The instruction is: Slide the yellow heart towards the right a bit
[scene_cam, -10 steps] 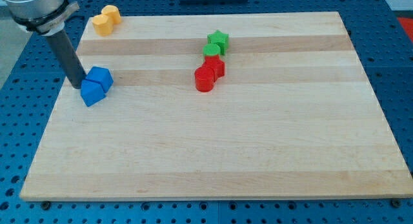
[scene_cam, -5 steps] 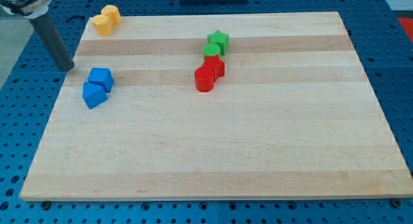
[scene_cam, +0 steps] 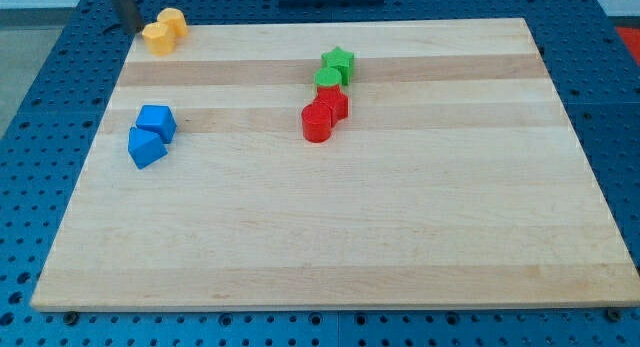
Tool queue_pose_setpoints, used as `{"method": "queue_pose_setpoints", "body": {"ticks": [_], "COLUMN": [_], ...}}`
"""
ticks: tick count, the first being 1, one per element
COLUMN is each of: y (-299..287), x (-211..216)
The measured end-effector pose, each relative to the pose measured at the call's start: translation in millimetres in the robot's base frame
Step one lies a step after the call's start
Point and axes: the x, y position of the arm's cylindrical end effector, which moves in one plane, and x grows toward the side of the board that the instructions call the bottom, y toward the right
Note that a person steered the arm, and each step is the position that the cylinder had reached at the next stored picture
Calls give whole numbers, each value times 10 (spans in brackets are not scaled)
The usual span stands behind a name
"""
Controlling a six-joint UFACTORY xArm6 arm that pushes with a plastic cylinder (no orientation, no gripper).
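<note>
At the view's top left, my tip point(scene_cam: 135, 29) sits just left of two touching yellow blocks point(scene_cam: 164, 31).

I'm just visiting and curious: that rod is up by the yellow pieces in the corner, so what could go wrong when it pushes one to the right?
Two yellow blocks sit touching at the board's top-left corner, so a push could drag both along, not just the heart. I can't tell which one is the heart. My tip is just off the board's edge, left of them; a slightly angled push could send a block off the top edge.
</note>
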Motion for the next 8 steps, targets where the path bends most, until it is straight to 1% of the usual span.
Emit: {"method": "queue_pose_setpoints", "body": {"ticks": [1, 3, 4, 5, 7, 8], "y": [28, 827, 853, 759, 767, 956], "x": [-6, 34, 130, -3, -5, 57]}}
